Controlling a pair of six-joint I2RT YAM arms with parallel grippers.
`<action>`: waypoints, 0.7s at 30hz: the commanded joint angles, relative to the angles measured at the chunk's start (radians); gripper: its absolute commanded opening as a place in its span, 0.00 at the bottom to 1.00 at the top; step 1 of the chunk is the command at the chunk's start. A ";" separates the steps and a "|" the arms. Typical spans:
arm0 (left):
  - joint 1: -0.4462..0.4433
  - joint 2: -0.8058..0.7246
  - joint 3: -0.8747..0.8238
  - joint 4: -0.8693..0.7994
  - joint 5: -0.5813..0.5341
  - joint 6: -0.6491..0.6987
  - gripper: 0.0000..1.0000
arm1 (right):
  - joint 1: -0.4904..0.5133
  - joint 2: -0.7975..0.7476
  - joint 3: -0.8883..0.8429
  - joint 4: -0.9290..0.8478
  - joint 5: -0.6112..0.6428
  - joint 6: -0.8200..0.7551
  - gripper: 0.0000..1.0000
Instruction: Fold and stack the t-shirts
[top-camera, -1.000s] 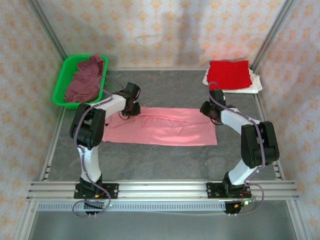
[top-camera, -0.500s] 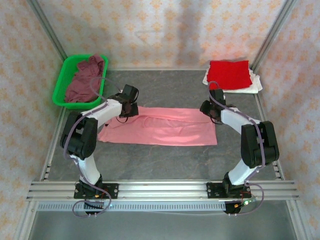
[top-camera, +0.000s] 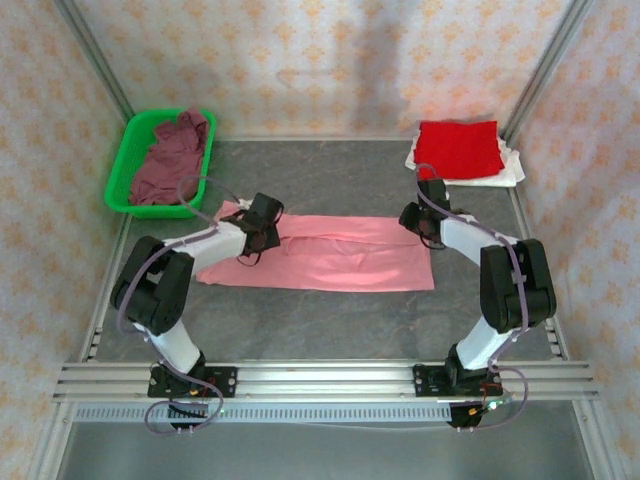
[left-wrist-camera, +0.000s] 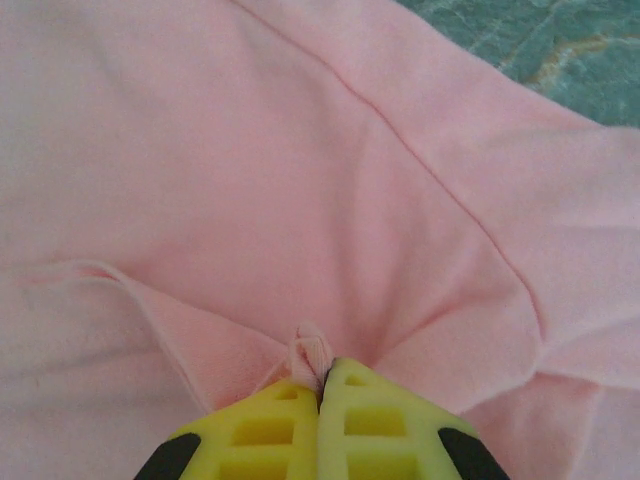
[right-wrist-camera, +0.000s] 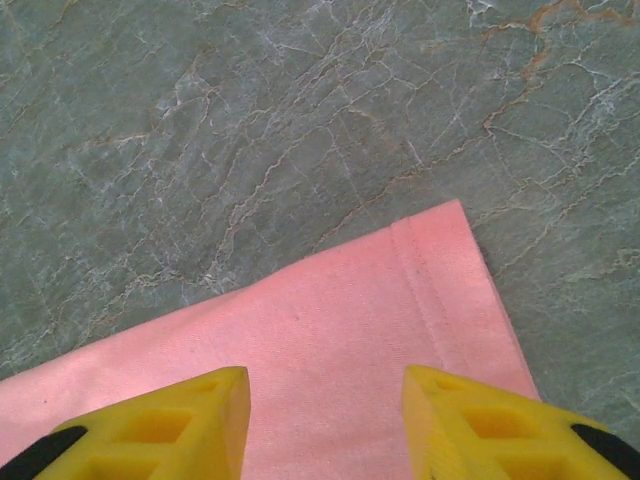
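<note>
Grey marbled desk (top-camera: 330, 320) lies bare at 6 o'clock, just beyond the arm bases. Across the middle the pink shirt (top-camera: 340, 255) is spread flat as a long band from 9 to 3 o'clock, its near edge straight and its left end rumpled.

At about 9 o'clock the left tool (top-camera: 262, 232) sits low on that rumpled end. Its wrist view shows the left tool (left-wrist-camera: 322, 372) clenched, yellow fingers (left-wrist-camera: 390, 410) pressed together with a small pinch of pink cloth bunched between the tips. Creases fan out from the pinch, and a seam runs from the right up towards 11 o'clock.

At about 3 o'clock the right tool (top-camera: 425, 222) stands over the shirt's far right corner. Its wrist view shows the right tool (right-wrist-camera: 325, 385) released, fingers spread wide with nothing between them and the hemmed corner below. Whether the tips touch the cloth I cannot tell.

Farther off, at 1 o'clock, the folded red shirt (top-camera: 458, 148) rests on the white shirt (top-camera: 510, 168), well apart from the pink one. At 11 o'clock the green basket (top-camera: 120, 175) holds the crumpled maroon shirt (top-camera: 170, 160).
</note>
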 joint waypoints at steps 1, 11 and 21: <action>-0.049 -0.047 -0.054 0.075 -0.142 -0.118 0.07 | 0.004 0.021 0.027 0.015 0.001 -0.018 0.44; -0.194 -0.169 -0.198 0.149 -0.326 -0.255 0.27 | 0.003 0.048 0.028 0.027 0.000 -0.026 0.45; -0.128 -0.367 -0.153 0.078 -0.297 -0.096 0.48 | 0.003 0.036 0.029 0.018 0.004 -0.036 0.45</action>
